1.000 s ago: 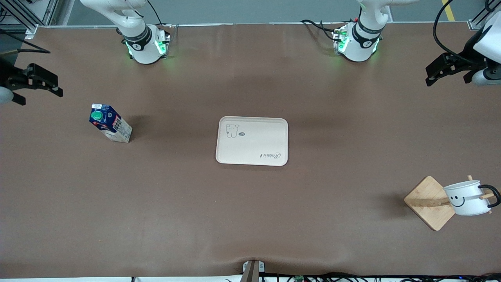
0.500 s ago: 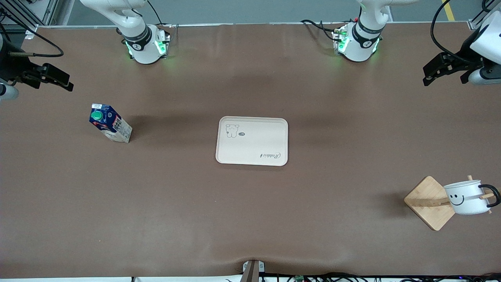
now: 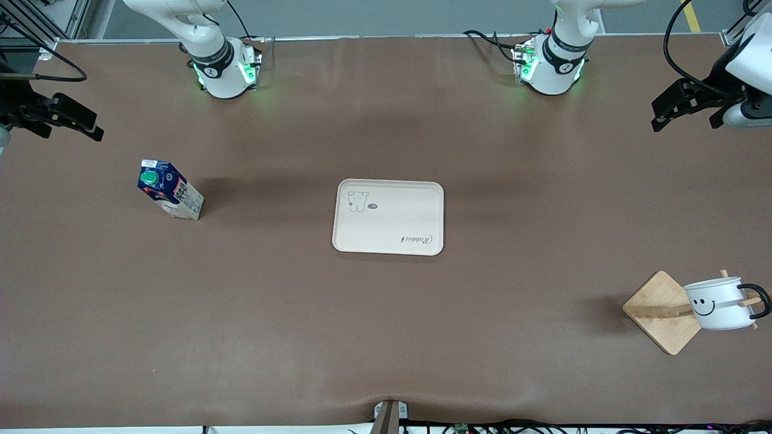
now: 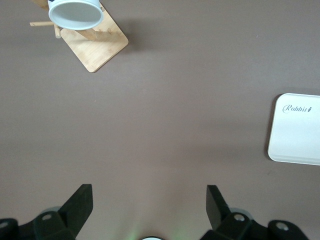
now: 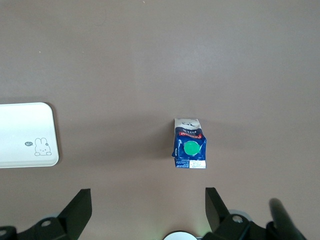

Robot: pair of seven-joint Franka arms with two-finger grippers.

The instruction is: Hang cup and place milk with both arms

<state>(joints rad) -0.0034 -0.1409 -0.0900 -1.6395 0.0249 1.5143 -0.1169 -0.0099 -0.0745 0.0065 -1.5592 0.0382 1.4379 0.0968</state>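
Front view showed a wide brown tabletop, its covering smooth apart from a slight ripple at the near edge at 6 o'clock, where cables ran along the rim. A grey floor strip and bits of metal frame lay past the edge where the two green-lit bases stood, at about 11 and 1 o'clock.

At 9 to 10 o'clock the right tool hung over the right arm's end of the tabletop, its fingers spread and nothing between them. Compared with half a second before, it had drawn a little toward the view's edge; a second before, it had sat lower and pointed more level.

The milk stood upright on the tabletop at about 9 o'clock, green cap up, nearer the front camera than the right tool's spot; it had not moved. In the right wrist view the milk stood apart from the tool's fingers.

The cream tray lay flat at the centre, bare, unchanged.

At about 4 o'clock the cup hung by its black handle on a peg of the wooden rack, smiley face showing, as in the earlier frames.

At 2 o'clock the left tool hung over the left arm's end, fingers apart and empty, at about the same height as a second before. The left wrist view showed its fingers wide apart.
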